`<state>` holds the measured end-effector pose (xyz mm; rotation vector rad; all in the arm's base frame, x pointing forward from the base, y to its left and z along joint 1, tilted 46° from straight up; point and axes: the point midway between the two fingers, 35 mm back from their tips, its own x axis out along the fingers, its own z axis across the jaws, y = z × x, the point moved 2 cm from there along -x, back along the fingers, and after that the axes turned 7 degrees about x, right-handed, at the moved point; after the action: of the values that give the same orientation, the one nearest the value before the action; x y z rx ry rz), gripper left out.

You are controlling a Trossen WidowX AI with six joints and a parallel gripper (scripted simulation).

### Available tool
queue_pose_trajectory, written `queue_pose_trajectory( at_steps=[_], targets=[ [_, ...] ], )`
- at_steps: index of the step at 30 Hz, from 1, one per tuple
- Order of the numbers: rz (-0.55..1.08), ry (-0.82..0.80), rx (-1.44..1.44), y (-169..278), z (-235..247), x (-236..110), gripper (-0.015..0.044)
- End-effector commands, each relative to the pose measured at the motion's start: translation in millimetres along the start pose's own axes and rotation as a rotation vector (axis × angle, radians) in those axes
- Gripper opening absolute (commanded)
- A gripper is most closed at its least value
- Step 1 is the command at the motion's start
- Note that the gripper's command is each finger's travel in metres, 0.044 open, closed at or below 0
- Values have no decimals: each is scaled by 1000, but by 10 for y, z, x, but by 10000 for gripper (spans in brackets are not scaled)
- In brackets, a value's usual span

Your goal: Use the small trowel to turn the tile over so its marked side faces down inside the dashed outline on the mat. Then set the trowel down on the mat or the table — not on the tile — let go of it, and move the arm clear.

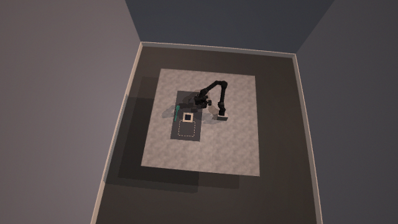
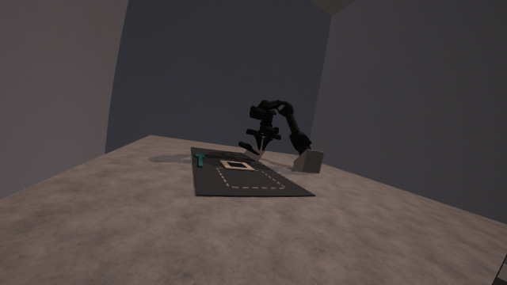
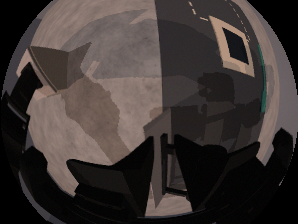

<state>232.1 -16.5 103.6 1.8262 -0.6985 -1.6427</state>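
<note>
Gripper (image 2: pixel 258 147) hangs above the end of the mat (image 1: pixel 174 134) nearest the arm's base, fingers pointing down. Jaws sit a narrow gap apart with nothing between them, and bare surface shows through the gap in the wrist view.

Trowel (image 1: pixel 176 112) not picked up yet. The green trowel lies flat on the mat along the long edge away from the base. Its long axis runs parallel to that edge, with the crossbar end toward the gripper's end of the mat.

Tile (image 1: pixel 188 117) lies flat with its dark mark up, just outside the dashed outline (image 2: pixel 253 187) and touching or nearly touching its near side. The outline has nothing in it.

Key relation: the trowel is across the mat's width from the gripper, on the side away from the base. The tile sits off to the side of that path, toward the outline.

In the wrist view the trowel (image 3: pixel 261 76) is only a thin green strip at the right rim, past the tile (image 3: pixel 234 44).

Likely next: move sideways across the mat, line the jaws up across the trowel's handle, then descend. Risk: a thin flat handle is hard to grip.
</note>
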Motion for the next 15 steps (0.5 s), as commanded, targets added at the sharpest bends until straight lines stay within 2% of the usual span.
queue_pose_trajectory(
  at_steps=[1,15],
  targets=[
    [-2,-6,0,-1,78,9,100],
    [3,-2,-2,21,166,2,100]
  ],
)
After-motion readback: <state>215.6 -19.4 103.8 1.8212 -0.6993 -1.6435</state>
